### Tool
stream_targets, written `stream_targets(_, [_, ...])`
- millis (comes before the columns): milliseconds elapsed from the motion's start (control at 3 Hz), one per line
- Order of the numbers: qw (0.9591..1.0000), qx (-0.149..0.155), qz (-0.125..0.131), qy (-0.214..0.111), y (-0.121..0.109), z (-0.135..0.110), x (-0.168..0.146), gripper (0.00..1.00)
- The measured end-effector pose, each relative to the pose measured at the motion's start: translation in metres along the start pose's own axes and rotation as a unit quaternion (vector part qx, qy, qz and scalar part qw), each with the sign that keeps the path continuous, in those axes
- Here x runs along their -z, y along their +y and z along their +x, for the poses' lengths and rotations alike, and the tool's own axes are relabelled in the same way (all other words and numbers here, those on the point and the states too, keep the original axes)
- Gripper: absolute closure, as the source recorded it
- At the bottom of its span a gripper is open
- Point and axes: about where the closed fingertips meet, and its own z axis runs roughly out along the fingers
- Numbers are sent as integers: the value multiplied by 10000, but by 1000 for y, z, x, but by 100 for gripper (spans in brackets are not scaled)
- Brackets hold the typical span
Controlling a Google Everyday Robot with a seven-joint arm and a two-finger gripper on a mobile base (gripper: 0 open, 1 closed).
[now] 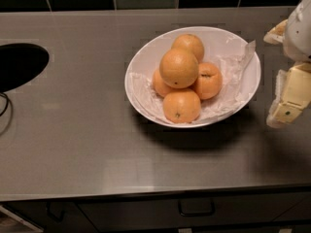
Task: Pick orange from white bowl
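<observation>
1. Gripper (pixel 272 79) hangs over the counter's (pixel 73 130) right end, fingers spread, holding nothing.
2. Bowl (pixel 146 57) sits just beside it (wrap-lined).
3. Orange (pixel 179 68) lies beyond the near rim, atop four others.

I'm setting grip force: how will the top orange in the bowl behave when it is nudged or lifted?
The orange sits atop the other oranges, so a nudge would probably roll it off. Its round skin looks firm, so it is likely grippable. Lifting it may shift its neighbours. The gripper hangs right of the white bowl, open.
</observation>
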Motion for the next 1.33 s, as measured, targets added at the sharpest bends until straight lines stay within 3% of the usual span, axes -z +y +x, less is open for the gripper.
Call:
stream_targets(333, [10000,3,0,-1,0,0,0,0])
stream_targets(1000, [9981,586,-30,-202,-8,-50,-4,0])
stream_targets(1333, [9935,1025,-76,-484,-15,-73,-9,0])
